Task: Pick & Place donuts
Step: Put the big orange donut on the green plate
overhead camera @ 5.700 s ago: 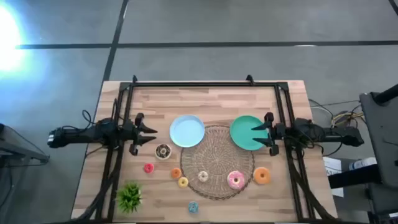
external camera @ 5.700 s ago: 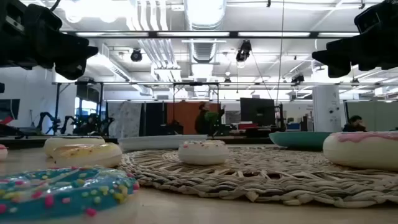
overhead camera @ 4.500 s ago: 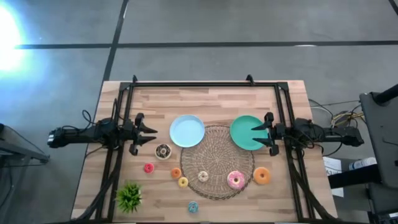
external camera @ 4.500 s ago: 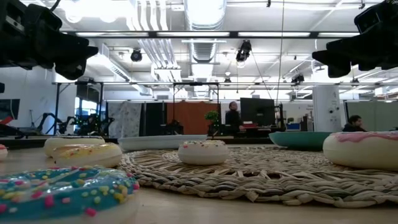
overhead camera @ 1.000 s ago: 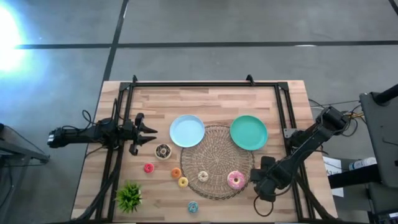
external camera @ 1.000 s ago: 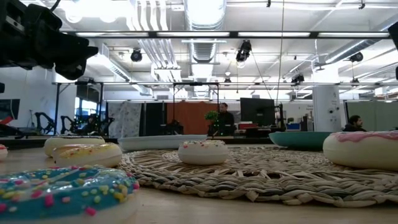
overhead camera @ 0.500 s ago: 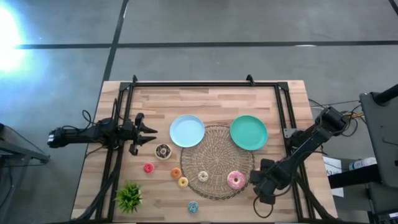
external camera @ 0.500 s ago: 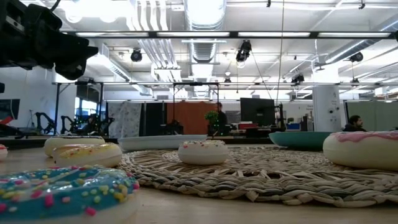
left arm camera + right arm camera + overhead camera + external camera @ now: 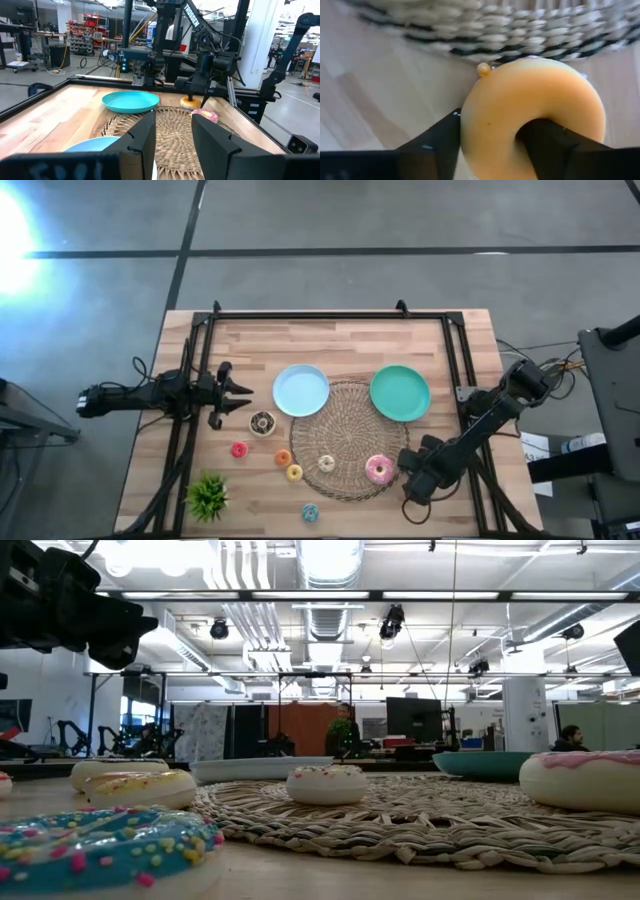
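My right gripper (image 9: 417, 470) stands over the table's near right part and is closing on the orange donut (image 9: 530, 115), which it hides in the high view. The left wrist view shows that donut (image 9: 190, 102) under the right gripper, beside the pink donut (image 9: 205, 115). Other donuts lie flat: chocolate (image 9: 262, 422), red (image 9: 238, 449), small orange (image 9: 283, 458), yellow (image 9: 294, 473) and blue (image 9: 310, 512) on the wood, cream (image 9: 326, 464) and pink (image 9: 378, 469) on the woven mat. My left gripper (image 9: 238, 393) waits open at the table's left side. My right gripper has one finger (image 9: 547, 145) inside the orange donut's hole and the other finger (image 9: 432, 147) against its outer wall, with one side of the ring (image 9: 485, 135) between them. The fingers come from above, pointing down. Whether the donut is clear of the wood, I cannot tell.
A pale blue plate (image 9: 301, 391) and a green plate (image 9: 400, 393) sit at the far edge of the round woven mat (image 9: 345, 420). A green spiky plant (image 9: 208, 496) stands at the near left corner. A black frame (image 9: 330, 315) runs along the far and side edges.
The right arm has moved from the green plate toward the table's near edge and down to the orange donut. The left arm and the other donuts have kept still.
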Robot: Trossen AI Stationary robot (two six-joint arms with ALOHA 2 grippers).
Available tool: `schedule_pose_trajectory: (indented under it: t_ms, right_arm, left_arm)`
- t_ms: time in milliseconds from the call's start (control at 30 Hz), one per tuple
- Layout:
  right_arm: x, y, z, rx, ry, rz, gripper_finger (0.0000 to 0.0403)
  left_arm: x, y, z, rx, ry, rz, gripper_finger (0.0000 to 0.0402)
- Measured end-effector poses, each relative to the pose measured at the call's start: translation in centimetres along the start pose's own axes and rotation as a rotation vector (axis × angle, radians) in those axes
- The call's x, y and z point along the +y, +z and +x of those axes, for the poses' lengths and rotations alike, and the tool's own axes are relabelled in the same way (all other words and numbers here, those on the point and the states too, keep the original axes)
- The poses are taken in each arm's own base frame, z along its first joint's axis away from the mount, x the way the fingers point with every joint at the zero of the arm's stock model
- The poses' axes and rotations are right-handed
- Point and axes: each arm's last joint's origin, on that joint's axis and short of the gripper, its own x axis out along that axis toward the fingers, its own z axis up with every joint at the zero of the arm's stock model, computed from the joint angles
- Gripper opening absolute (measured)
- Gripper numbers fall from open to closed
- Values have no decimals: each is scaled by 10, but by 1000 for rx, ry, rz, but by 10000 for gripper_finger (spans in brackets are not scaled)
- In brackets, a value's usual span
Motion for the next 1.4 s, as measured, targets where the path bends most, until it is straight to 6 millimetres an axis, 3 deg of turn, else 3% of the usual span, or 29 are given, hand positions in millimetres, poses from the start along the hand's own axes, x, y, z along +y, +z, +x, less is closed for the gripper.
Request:
schedule_pose_trajectory:
  t_ms: [167,300,400,500,733,767,967,1067,1133,1200,1400]
  right_arm:
    - [-5,2,-29,-94,111,158,81]
    - [-26,1,-55,-273,216,431,21]
    - [-51,-1,-67,-454,375,670,20]
    - [-73,-2,-72,-678,642,883,26]
    - [-105,2,-59,-1059,1027,1215,33]
    - [-108,4,-57,-1090,1049,1237,33]
    - [-118,19,-59,-1226,1098,1274,33]
    - [-118,29,-63,-1262,1064,1259,33]
    - [-117,37,-69,-1288,1029,1229,33]
    - [-115,47,-76,-1304,1006,1197,33]
    - [-116,79,-82,-1310,966,1162,34]
  left_arm:
    - [0,-1,0,6,1,0,101]
    - [0,-1,1,11,2,0,101]
    - [0,-1,1,14,2,-1,101]
    - [0,-1,1,15,2,-1,101]
    - [0,0,1,4,8,-9,101]
    - [0,4,1,-41,14,-72,101]
    - [1,38,-7,-473,-12,-818,101]
    - [4,50,-14,-674,-13,-1006,101]
    - [8,50,-16,-771,106,-1040,101]
    - [11,44,-13,-756,210,-1083,101]
    - [16,14,15,-492,438,-1283,101]
